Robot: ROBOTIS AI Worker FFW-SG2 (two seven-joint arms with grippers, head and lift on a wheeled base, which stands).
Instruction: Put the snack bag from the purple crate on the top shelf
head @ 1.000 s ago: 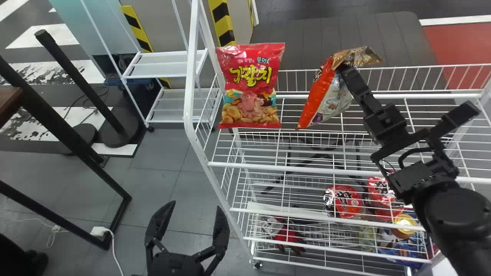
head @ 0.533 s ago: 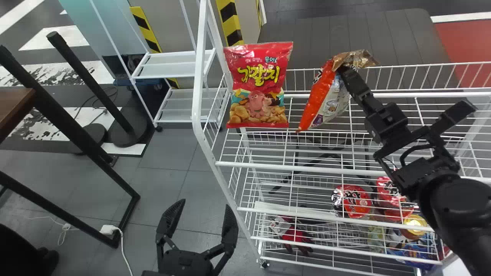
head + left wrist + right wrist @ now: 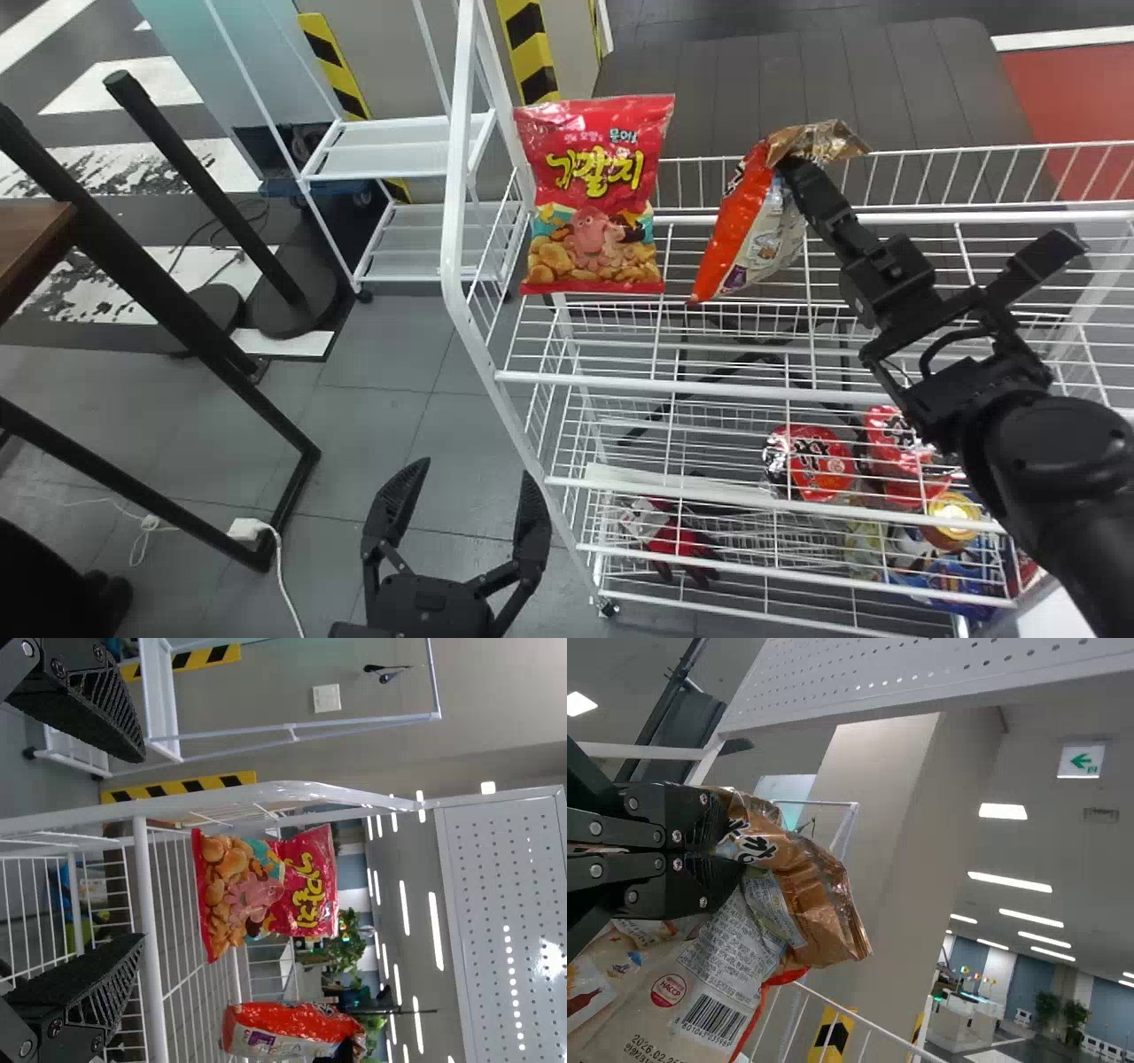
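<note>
Gripping the snack bag (image 3: 742, 232) behind the top shelf's front edge (image 3: 726, 389), the right end effector (image 3: 797, 170) seemingly has only placement left.

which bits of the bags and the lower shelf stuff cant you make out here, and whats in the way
- Orange snack bag, lower end: right wrist view, cut off by the picture's edges; gripped part covered by the right end effector.
- Red snack bag, back: turned away, head and left wrist views.
- Lower-shelf packages: head view, partly behind white shelf bars and right arm.
</note>
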